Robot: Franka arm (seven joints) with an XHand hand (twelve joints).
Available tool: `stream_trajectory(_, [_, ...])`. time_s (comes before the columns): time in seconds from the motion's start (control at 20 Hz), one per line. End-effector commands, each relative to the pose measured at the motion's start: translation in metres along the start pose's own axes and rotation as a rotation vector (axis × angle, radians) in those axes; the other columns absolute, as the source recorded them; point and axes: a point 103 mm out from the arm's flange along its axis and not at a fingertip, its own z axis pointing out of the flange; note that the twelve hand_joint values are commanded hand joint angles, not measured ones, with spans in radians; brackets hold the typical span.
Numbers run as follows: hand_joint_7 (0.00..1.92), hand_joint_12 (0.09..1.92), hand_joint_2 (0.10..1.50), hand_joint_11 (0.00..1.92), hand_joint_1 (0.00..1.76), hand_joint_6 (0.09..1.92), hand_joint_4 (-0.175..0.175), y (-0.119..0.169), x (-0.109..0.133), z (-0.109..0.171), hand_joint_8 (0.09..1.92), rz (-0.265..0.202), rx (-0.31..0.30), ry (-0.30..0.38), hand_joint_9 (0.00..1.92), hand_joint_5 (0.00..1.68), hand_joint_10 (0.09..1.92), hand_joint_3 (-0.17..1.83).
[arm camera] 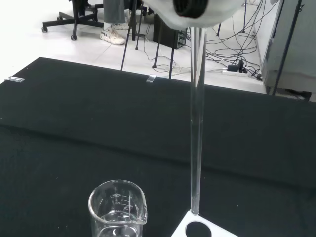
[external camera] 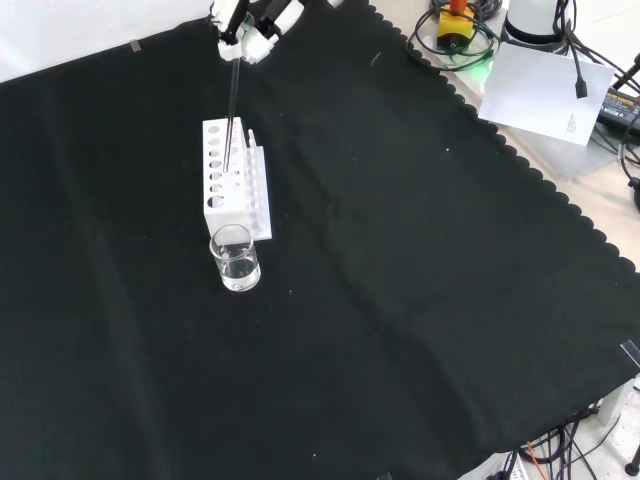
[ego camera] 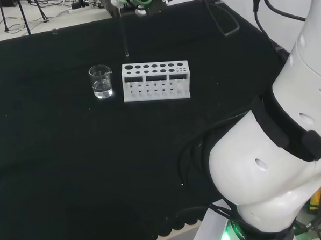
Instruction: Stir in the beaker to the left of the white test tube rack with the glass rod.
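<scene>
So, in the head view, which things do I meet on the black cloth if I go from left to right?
Beaker → glass rod, hanging over the left end of the rack → white test tube rack → the arm's own white links.

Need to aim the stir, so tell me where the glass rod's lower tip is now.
In the head view the glass rod hangs from the hand, its tip above the white test tube rack's left end, right of the beaker.
</scene>
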Motion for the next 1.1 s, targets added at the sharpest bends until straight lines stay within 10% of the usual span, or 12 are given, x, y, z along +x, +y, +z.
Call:
stream_trajectory(0.05, [1.12, 0.86, 1.03, 1.58, 1.30, 0.51, -0.175, 0.000, 0.004, 0.003, 1.10, -0.007, 0.009, 0.002, 1.59, 1.10, 0.88, 0.08])
stream_trajectory(1.1, [1.11, 0.87, 1.04, 1.59, 1.30, 0.51, -0.175, 0.040, 0.050, 0.014, 1.11, -0.130, -0.003, 0.067, 1.59, 1.10, 0.87, 0.06])
